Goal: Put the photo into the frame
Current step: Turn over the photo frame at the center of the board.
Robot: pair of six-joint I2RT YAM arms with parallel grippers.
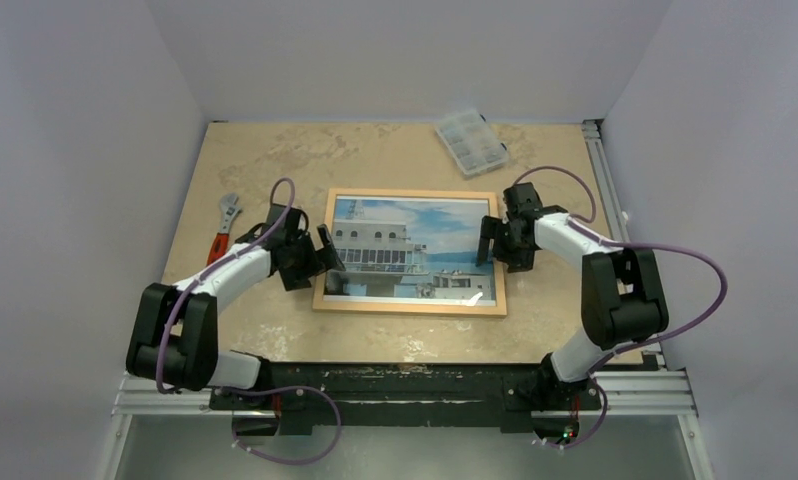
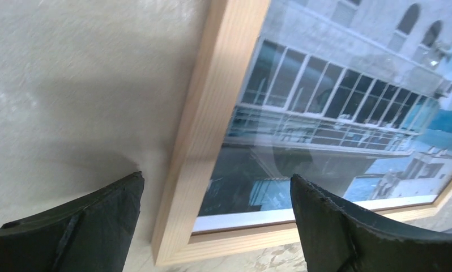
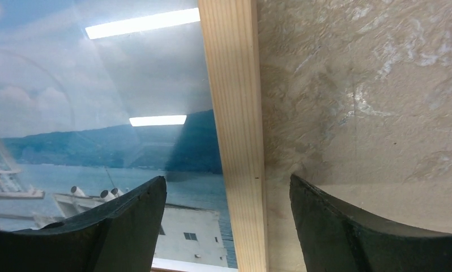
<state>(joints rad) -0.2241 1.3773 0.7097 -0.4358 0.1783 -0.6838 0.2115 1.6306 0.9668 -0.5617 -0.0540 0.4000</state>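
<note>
Pale wood all round and the picture showing through the pane: the frame (image 1: 410,304) lies flat on the beige table (image 1: 375,160), mid-table between the two arms, and the photo (image 1: 415,245) sits inside it, ship-like building and blue sky facing up. Left gripper (image 1: 320,258) hovers over the left rail with its fingers (image 2: 99,226) spread wide, one over bare table, the other over the glass, nothing pinched. Over on the other side, the right gripper (image 1: 495,246) straddles the right rail the same way, fingers parted and gripping nothing, the rail running cleanly through the gap in the wrist view. By the look of it the photo is home, so the job now is a tidy exit. Best play: keep both sets of fingers spread, rise straight up off the rails rather than sweeping sideways, and don't let an inner finger scrape the pane or nudge the frame askew. Red-handled wrench (image 1: 225,226) and clear parts box (image 1: 471,142) sit well apart, no trouble there.
</note>
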